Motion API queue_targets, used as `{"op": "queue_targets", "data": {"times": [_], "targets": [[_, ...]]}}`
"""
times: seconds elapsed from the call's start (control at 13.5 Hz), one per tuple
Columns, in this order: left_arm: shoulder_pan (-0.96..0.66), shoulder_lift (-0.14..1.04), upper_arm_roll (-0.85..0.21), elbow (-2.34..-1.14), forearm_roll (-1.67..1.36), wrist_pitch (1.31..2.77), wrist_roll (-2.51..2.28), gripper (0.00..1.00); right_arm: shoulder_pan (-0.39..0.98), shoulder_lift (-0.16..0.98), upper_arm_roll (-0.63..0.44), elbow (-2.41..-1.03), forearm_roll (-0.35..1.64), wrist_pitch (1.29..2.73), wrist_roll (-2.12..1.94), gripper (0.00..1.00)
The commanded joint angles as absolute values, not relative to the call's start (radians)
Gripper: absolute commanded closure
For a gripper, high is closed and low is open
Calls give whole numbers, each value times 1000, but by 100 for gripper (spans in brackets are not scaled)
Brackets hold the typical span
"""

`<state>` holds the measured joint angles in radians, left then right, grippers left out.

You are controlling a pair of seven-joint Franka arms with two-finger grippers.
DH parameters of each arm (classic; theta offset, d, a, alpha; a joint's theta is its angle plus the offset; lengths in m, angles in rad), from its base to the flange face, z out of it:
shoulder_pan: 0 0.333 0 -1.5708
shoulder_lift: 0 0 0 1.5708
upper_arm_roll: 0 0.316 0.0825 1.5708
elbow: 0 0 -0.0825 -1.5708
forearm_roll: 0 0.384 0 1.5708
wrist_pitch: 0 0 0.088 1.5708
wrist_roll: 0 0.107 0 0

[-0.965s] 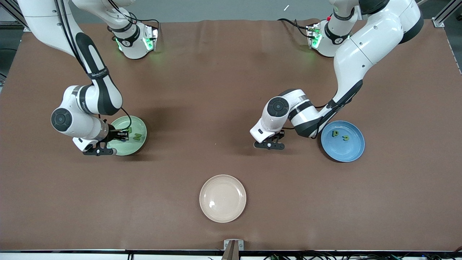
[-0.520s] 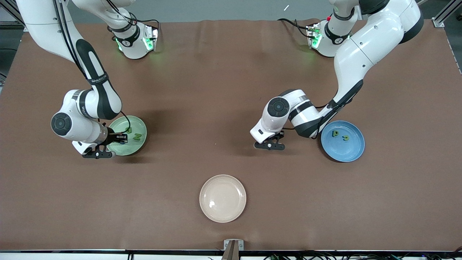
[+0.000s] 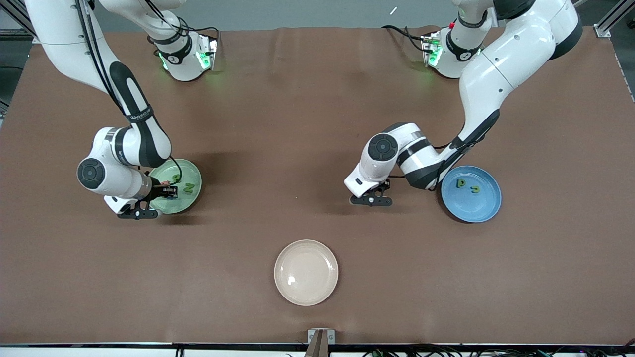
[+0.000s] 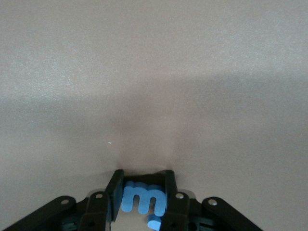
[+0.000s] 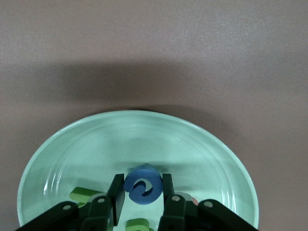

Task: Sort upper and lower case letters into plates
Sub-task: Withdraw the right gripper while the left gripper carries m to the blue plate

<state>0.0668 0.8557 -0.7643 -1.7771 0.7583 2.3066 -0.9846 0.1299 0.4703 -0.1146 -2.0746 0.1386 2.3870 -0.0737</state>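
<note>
The pale green plate (image 3: 186, 201) lies toward the right arm's end of the table with two green letters (image 3: 188, 187) in it. My right gripper (image 3: 168, 190) hangs just over this plate (image 5: 144, 130), shut on a dark blue curled letter (image 5: 142, 188). The sky blue plate (image 3: 472, 209) lies toward the left arm's end and holds two green letters (image 3: 461, 183). Beside it, toward the table's middle, my left gripper (image 3: 371, 200) is down at the brown table, shut on a light blue letter m (image 4: 143, 198). In the front view the hand hides the m.
A cream-beige plate (image 3: 306, 272) with nothing in it sits nearer the front camera, midway between the two arms. The brown table mat (image 3: 297, 124) is bare between the plates and the arm bases.
My left gripper's fingers have closed in on the light blue m. The right arm has shifted slightly over the green plate, still gripping the dark blue letter.
</note>
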Motion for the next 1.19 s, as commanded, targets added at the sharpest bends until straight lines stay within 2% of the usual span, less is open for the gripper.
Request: {"op": "queue_targets", "data": {"times": [0.0,0.07,0.15,0.22,0.37,0.67,1.11], "targets": [[78,825,-753,-1775,750,2260,-977,76,109,474,-97,-2066,133,2388,-86,84],[93,813,-761,-1775,749,2234,-974,76,109,472,-97,-2066,133,2387,-86,63],[122,807,-788,-1776,749,2206,-970,76,109,471,-97,-2066,133,2385,-86,7],[174,808,-833,-1776,749,2175,-957,76,109,468,-97,-2065,133,2378,-86,0],[280,808,-922,-1784,749,2100,-892,76,110,457,-97,-2066,132,2373,-86,0],[524,808,-1080,-1841,755,1956,-757,76,110,388,-98,-2048,132,2258,-86,0],[808,813,-1127,-1925,879,1948,-536,76,109,209,-103,-2013,123,2078,-84,0]]}}
